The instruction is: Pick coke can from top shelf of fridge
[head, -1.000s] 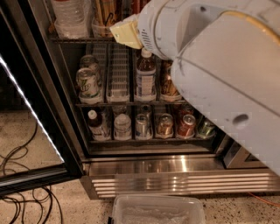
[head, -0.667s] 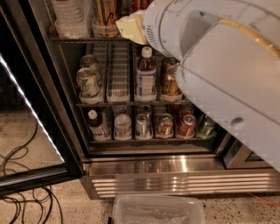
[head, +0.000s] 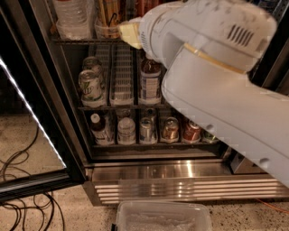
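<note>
The fridge (head: 180, 173) stands open in front of me, with a steel base grille and dark wire racks. My white arm fills the right and upper part of the view. Its gripper (head: 115, 21) reaches in at the top shelf (head: 76, 41), beside a whitish cup-like holder (head: 104, 30) with gold-striped cans. A red strip (head: 146, 6) shows at the upper edge just above the arm; I cannot tell whether it is the coke can.
A clear water bottle (head: 74, 18) stands left on the top shelf. Green-and-white cans (head: 90, 85) and a labelled bottle (head: 149, 83) are on the middle rack, and several cans (head: 170, 130) on the lower one. The glass door (head: 31, 113) hangs open left. Cables (head: 22, 203) and a plastic bin (head: 162, 217) lie on the floor.
The arm's wrist has shifted only slightly at the top shelf. The arm's bulk now covers more of the fridge's right side.
</note>
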Robot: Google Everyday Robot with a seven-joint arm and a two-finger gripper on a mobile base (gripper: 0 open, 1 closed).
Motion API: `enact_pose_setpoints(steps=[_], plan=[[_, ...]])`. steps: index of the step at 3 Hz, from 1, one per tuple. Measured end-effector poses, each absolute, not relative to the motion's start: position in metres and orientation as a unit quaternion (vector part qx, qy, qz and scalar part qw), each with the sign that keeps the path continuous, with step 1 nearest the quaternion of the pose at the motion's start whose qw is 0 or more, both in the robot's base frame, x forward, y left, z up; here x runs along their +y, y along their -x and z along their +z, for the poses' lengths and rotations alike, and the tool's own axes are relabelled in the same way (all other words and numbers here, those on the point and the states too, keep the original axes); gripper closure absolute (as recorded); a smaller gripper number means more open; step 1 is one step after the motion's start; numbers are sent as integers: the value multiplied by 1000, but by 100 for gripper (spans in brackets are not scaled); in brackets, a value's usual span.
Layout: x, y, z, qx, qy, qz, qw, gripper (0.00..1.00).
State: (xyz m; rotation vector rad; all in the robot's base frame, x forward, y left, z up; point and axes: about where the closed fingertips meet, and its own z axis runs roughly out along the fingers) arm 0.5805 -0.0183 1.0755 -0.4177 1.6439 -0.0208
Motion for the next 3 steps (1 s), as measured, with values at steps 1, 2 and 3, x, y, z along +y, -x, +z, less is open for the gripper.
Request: enact_pose_setpoints(steps=[1, 2, 3], plan=[[-2, -598, 1052, 732, 166, 1, 661, 18], [6, -611, 1044, 719, 167, -23, 674, 21], [4, -617, 1048, 696, 171, -67, 694, 25]])
